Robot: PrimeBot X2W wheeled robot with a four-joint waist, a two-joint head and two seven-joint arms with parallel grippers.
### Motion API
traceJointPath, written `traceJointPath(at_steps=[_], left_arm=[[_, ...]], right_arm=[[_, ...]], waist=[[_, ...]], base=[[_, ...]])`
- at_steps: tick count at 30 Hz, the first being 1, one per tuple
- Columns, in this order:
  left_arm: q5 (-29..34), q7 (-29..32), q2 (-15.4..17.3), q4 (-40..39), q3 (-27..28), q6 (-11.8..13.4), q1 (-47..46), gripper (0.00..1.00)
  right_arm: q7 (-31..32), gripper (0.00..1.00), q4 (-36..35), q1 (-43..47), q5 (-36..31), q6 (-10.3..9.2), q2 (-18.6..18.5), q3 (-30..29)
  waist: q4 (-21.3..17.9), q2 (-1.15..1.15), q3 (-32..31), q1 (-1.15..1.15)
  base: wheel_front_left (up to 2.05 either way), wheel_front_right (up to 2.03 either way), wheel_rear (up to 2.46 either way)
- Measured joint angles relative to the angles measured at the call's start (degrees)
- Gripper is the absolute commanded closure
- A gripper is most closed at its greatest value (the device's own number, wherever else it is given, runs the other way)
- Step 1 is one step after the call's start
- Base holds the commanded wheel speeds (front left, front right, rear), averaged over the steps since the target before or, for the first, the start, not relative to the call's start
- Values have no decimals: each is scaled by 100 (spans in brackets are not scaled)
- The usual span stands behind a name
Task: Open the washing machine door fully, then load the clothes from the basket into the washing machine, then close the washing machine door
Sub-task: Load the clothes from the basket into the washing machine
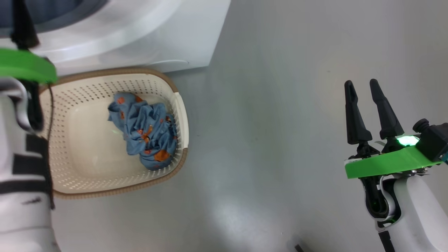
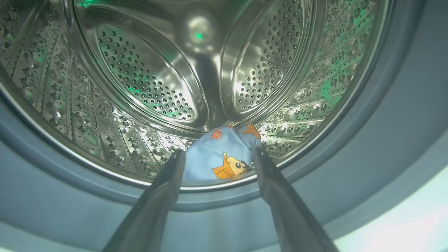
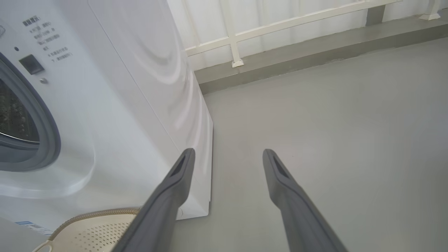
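Observation:
The washing machine (image 1: 147, 38) stands at the top left of the head view, its door out of view. My left gripper (image 2: 217, 151) reaches into the opening, open, fingers wide apart at the grey seal (image 2: 385, 157). One light blue printed garment (image 2: 224, 159) lies loose on the bottom of the steel drum (image 2: 147, 80), just beyond the fingertips. More of the clothes (image 1: 147, 133) sit bunched in the right half of the cream basket (image 1: 105, 190) on the floor before the machine. My right gripper (image 1: 361, 84) hangs open and empty over bare floor, far right of the basket.
My left forearm (image 1: 21, 157) covers the basket's left side in the head view. Grey floor (image 1: 280, 140) spreads to the right of the machine. The right wrist view shows a white railing (image 3: 238, 38) on a low kerb behind the machine's side (image 3: 147, 70).

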Motion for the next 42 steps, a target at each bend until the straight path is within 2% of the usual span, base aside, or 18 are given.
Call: traceJointPath(at_steps=[15, 24, 42], left_arm=[[158, 1, -519, -893, 144, -103, 1879, 0], [215, 1, -680, -1288, 125, -120, 2964, 0], [181, 1, -826, -2104, 105, -135, 4465, 0]], right_arm=[[0, 0, 130, 433, -1, 0, -305, -16], [0, 0, 218, 882, -1, 0, -446, 8], [0, 0, 241, 1468, 2, 0, -635, 33]], waist=[[328, 0, -797, 0], [469, 0, -1424, 0], [606, 0, -2265, 0]], base=[[0, 0, 0], [0, 0, 0], [0, 0, 0]])
